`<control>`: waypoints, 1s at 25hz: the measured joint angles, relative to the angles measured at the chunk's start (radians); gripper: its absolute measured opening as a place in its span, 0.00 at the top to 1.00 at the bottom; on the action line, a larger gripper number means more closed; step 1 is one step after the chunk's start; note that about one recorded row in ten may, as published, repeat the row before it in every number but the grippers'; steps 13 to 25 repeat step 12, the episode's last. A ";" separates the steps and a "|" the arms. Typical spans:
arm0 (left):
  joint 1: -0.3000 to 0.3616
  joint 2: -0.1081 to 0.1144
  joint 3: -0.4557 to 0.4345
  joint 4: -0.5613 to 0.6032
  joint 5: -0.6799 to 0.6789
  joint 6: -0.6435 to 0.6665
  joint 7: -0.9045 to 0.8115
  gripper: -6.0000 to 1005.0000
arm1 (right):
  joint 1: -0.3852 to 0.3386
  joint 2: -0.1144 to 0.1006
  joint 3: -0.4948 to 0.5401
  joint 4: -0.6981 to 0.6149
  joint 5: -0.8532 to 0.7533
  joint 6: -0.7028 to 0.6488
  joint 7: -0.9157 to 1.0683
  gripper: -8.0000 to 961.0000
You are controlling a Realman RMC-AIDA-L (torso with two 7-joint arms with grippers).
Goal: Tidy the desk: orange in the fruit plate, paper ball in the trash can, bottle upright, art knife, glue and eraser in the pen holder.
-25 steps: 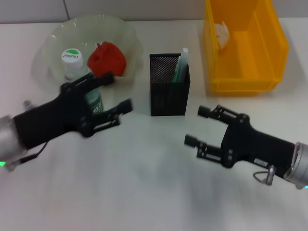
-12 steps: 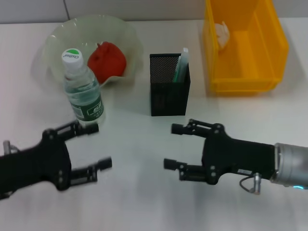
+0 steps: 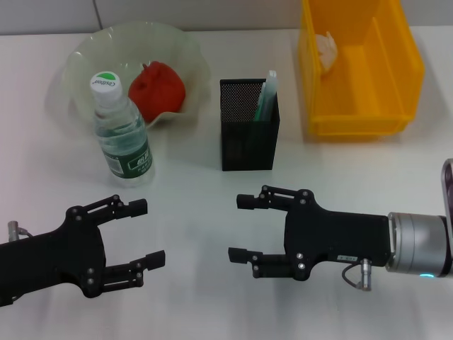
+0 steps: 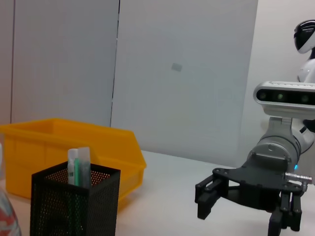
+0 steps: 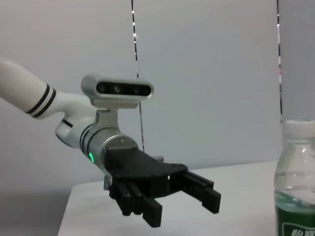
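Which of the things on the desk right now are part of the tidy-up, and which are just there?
Job items: bottle upright; orange in fruit plate; paper ball in yellow bin; pen holder with stationery.
Just there: nothing else visible. Left gripper and right gripper open, empty.

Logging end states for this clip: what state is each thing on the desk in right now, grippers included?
Bottle: upright, cap on, beside the plate.
Orange: in the plate.
Plate: holds only the orange.
Paper ball: inside the yellow bin.
Yellow bin: upright, open top.
Pen holder: upright, items standing inside.
Left gripper: open, empty, above the desk.
Right gripper: open, empty, above the desk.
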 joint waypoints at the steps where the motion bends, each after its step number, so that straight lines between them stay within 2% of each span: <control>1: 0.000 0.000 0.000 -0.001 0.000 -0.001 0.000 0.19 | 0.001 0.000 -0.005 0.000 0.000 0.005 0.002 0.21; 12: -0.030 -0.001 0.004 -0.021 0.004 -0.006 0.001 0.19 | -0.006 0.000 -0.007 0.000 0.000 0.006 0.006 0.21; 25: -0.030 -0.001 0.004 -0.021 0.004 -0.006 0.001 0.19 | -0.006 0.000 -0.007 0.000 0.000 0.006 0.006 0.21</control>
